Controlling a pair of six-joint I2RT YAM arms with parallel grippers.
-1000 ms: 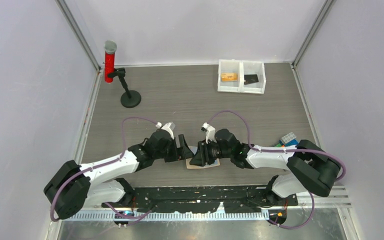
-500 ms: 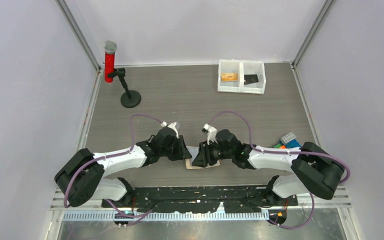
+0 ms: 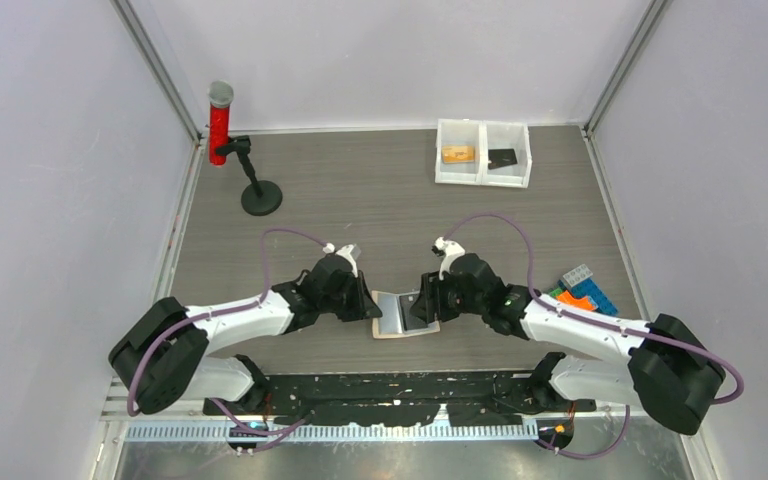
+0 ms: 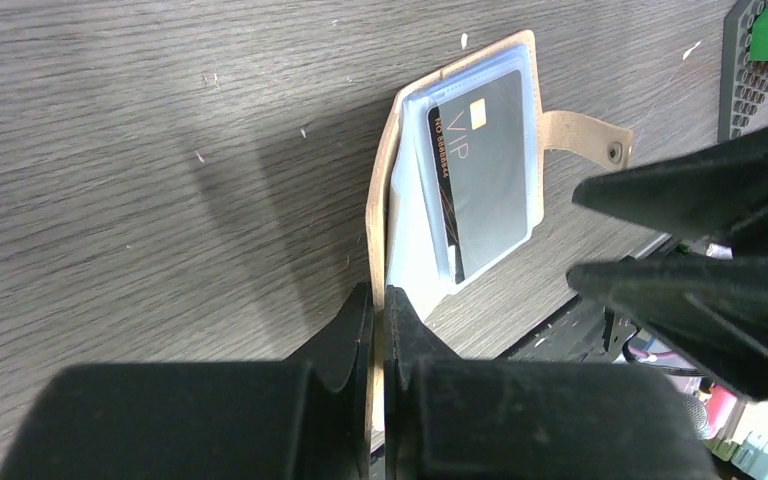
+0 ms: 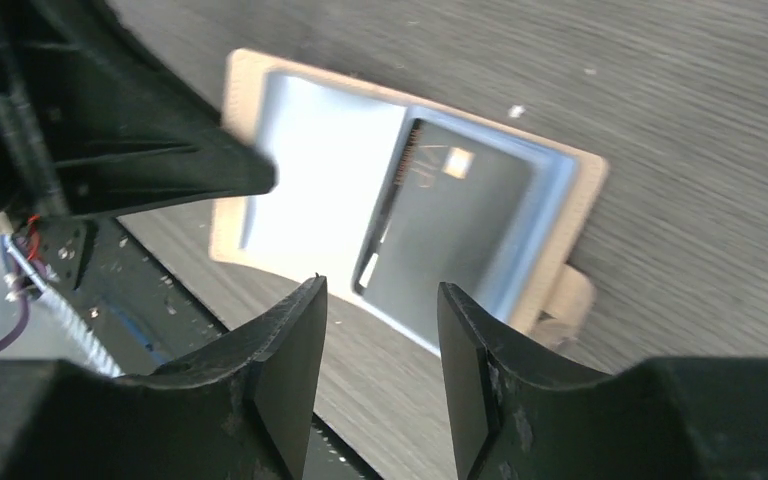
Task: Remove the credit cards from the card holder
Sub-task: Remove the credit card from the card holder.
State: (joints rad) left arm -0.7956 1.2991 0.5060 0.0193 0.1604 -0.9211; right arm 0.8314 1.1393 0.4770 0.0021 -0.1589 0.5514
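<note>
The tan card holder [image 3: 396, 331] lies open flat on the table between the two arms, its glossy grey-blue pockets facing up. A dark grey credit card [image 4: 485, 170] marked VIP sits in the pocket on the snap tab [image 4: 585, 135] side, also visible in the right wrist view as the credit card [image 5: 450, 220]. My left gripper [image 4: 378, 300] is shut on the tan edge of the holder's other flap [image 4: 378, 230]. My right gripper [image 5: 382, 300] hovers open just off the holder's near edge, with nothing between its fingers.
A white two-compartment bin [image 3: 482, 178] at the back right holds an orange-tan block [image 3: 457, 154] and a flat dark card [image 3: 502, 158]. A red cylinder [image 3: 220, 125] and a black stand [image 3: 260, 197] are at the back left. Coloured toy bricks [image 3: 585, 290] lie by the right arm.
My left gripper has shut on the holder's left flap edge. My right gripper has drawn back to the right and widened, uncovering the open holder.
</note>
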